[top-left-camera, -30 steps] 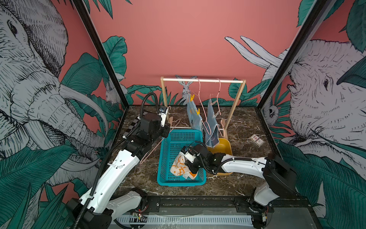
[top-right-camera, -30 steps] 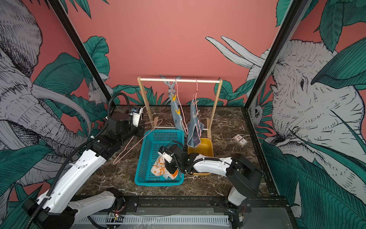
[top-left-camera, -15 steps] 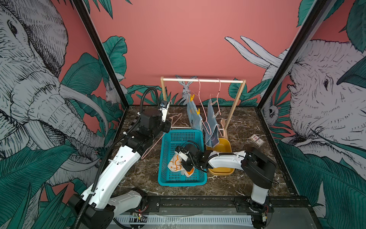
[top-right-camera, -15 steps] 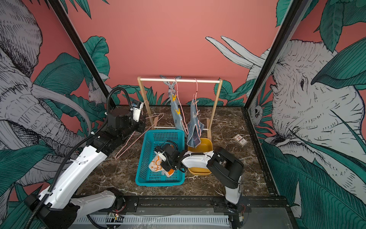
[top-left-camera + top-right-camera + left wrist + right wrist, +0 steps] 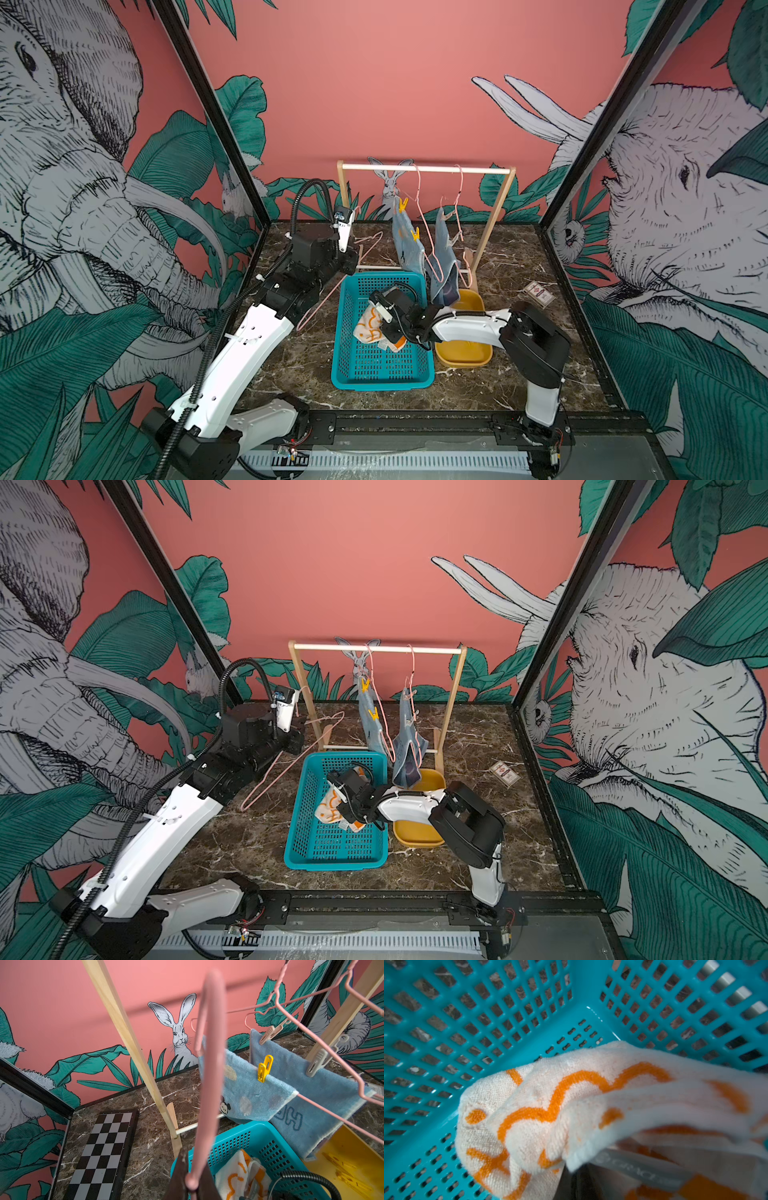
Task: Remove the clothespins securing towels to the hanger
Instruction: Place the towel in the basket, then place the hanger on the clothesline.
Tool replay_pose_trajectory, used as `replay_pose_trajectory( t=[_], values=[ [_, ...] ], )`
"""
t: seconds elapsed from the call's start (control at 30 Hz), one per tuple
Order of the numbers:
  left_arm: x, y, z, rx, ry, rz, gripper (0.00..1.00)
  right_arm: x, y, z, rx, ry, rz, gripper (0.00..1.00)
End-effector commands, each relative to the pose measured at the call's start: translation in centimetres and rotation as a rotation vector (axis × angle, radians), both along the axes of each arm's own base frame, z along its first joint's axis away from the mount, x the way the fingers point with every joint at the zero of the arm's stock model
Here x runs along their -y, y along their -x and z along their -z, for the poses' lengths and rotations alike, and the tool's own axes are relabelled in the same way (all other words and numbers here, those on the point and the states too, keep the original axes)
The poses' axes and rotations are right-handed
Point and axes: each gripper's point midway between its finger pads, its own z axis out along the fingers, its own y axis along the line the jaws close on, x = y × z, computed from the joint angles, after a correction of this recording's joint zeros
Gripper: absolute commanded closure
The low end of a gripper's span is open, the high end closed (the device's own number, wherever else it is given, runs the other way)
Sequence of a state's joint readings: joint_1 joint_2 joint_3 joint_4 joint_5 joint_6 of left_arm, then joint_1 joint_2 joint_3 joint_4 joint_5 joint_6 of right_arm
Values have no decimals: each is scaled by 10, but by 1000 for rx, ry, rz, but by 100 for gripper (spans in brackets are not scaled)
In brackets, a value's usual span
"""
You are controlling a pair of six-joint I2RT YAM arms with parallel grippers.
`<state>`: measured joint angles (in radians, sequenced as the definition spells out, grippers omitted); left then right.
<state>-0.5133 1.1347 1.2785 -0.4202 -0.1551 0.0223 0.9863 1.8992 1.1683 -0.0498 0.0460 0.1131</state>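
1. In both top views a wooden rack [image 5: 424, 168] stands at the back of the dark marble surface [image 5: 291, 365]. From it hangs a light blue printed towel [image 5: 409, 249], pegged by two yellow plastic clothespins [image 5: 402, 204]. A second blue towel [image 5: 444, 266] hangs just beside it. The left fingers [image 5: 352, 261] are clamped on a bare pink wire hanger [image 5: 320, 303] beside the teal plastic basket [image 5: 382, 382]. The right fingers [image 5: 384, 337] reach into the basket, closed on a white towel with orange swirls [image 5: 368, 328]. A mustard-yellow tray [image 5: 461, 357] sits against the basket.
2. Left wrist: the left fingers [image 5: 184, 1174] pinch the bare pink wire hanger [image 5: 209, 1043]. Beyond it, one yellow clothespin [image 5: 265, 1068] holds the nearer blue towel and two pale tan clothespins [image 5: 318, 1061] hold the farther one. Loose yellow pegs lie in the tray [image 5: 363, 1147].
3. Right wrist: the white towel with orange swirls [image 5: 550, 1105] is bunched over the basket's floor [image 5: 488, 1022]. The fingers are mostly hidden beneath it, gripping a fold.
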Motion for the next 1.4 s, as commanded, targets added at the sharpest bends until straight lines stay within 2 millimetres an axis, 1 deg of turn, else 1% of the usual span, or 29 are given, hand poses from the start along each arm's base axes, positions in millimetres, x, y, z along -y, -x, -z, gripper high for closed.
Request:
replay_pose_trajectory(
  t=[0.0,0.13,0.2,0.27,0.33,0.43,0.47,0.5,0.57,0.7,0.83,0.93,1.0,1.13,1.3,1.37],
  values=[
    [-5,0,-21,48,21,-17,100,-13,-10,-14,36,-55,13,98],
    [-7,-1,-25,58,17,-23,100,-12,-6,-30,46,-87,4,70],
    [-6,-2,-26,59,15,-24,100,-9,-4,-41,62,-98,0,61],
    [-5,-4,-28,65,15,-24,100,-3,-2,-56,85,-113,3,52],
    [-4,-6,-29,68,17,-22,100,2,2,-72,108,-129,7,46],
    [-1,-10,-31,73,21,-19,100,11,11,-97,139,-158,0,45],
    [0,-11,-32,76,22,-19,100,13,16,-98,140,-160,-8,44],
    [0,-13,-32,77,21,-20,100,15,22,-116,158,-199,-16,44],
    [1,-16,-33,82,17,-22,100,18,37,-127,153,-243,-45,45],
    [2,-20,-40,97,11,-28,100,26,68,-135,107,-324,-82,46],
    [3,-26,-47,111,-2,-32,100,41,99,-142,89,-406,-107,47],
    [6,-32,-52,122,1,-32,100,56,114,-144,93,-430,-104,47],
    [7,-35,-57,135,4,-38,100,66,119,-144,96,-433,-95,48],
    [9,-42,-72,172,12,-46,100,83,120,-138,106,-429,-58,48],
    [14,-56,-88,192,12,-62,100,90,119,-134,115,-420,-43,49],
    [12,-61,-94,211,23,-85,100,92,118,-133,120,-420,-34,49]
  ],
)
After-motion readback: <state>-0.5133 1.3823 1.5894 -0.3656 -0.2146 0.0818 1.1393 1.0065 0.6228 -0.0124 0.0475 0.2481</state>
